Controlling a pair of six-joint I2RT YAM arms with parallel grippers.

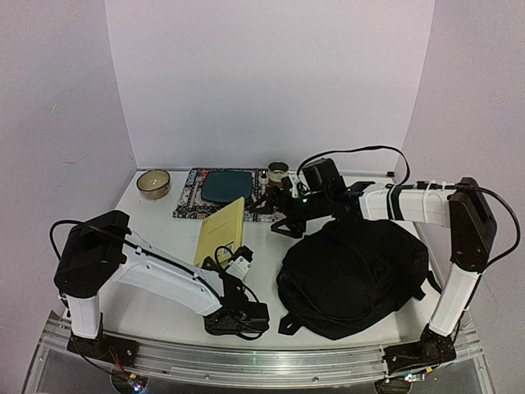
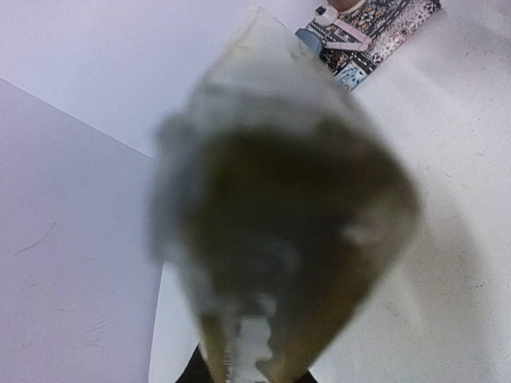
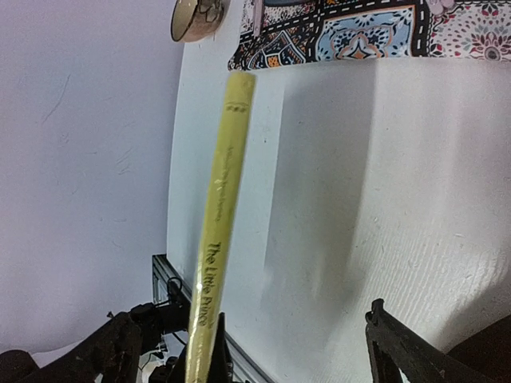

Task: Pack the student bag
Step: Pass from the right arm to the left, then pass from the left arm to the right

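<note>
The black student bag lies closed on the table's right front. My left gripper is shut on the lower edge of a thin yellow book and holds it upright and tilted, left of the bag. The book fills the left wrist view as a blur and hides the fingers. My right gripper is open, above the table between the book and the bag's top. In the right wrist view the book's spine, titled "The Little Prince", stands by the left finger; the right gripper has its jaws wide apart and holds nothing.
A patterned mat with a dark teal pad lies at the back. A round bowl sits left of it and a small jar to its right. The mat and bowl show in the right wrist view.
</note>
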